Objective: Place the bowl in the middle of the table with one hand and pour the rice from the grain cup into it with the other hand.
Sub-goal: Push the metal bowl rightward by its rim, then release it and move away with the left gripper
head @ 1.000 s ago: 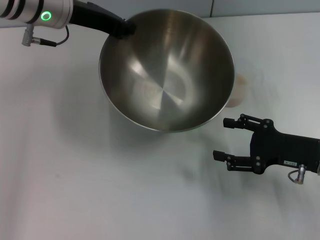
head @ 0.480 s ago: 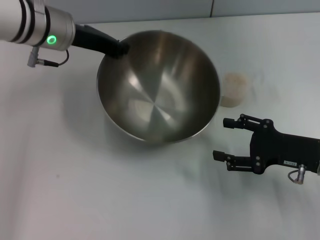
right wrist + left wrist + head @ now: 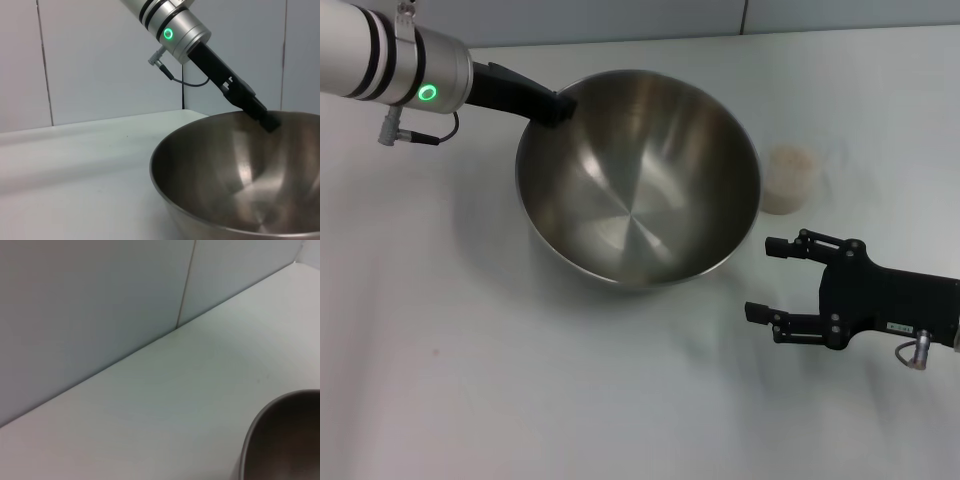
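Roughly at the middle of the white table (image 3: 470,380), the stainless-steel bowl (image 3: 638,180) sits with its rim tipped, the far-left edge higher than the near-right edge. Its brushed inside is bare metal, with no grains in it. The left gripper (image 3: 558,105) is at the bowl's far-left rim, its black fingers closed on the edge of the bowl; the silver arm behind it carries a ring with a green light (image 3: 427,93) and a short cable with a metal plug. From the right wrist view the same black gripper (image 3: 267,120) comes down to the rim of the bowl (image 3: 240,180), and whether the bowl's base touches the table cannot be told from either view. The left wrist view shows only a curved piece of the bowl's rim (image 3: 285,440), the tabletop and the grey wall panels (image 3: 90,305) behind it.

Just beside the bowl on its right stands the grain cup (image 3: 790,180), upright on the table and apart from the bowl, with the off-white rice (image 3: 790,158) filling it near the top. Nothing grips it.

The right gripper (image 3: 765,279) hovers nearer the robot than the cup, its 2 black fingers (image 3: 798,245) spread wide and pointing left toward the bowl, holding nothing. It is clear of both the cup and the bowl.
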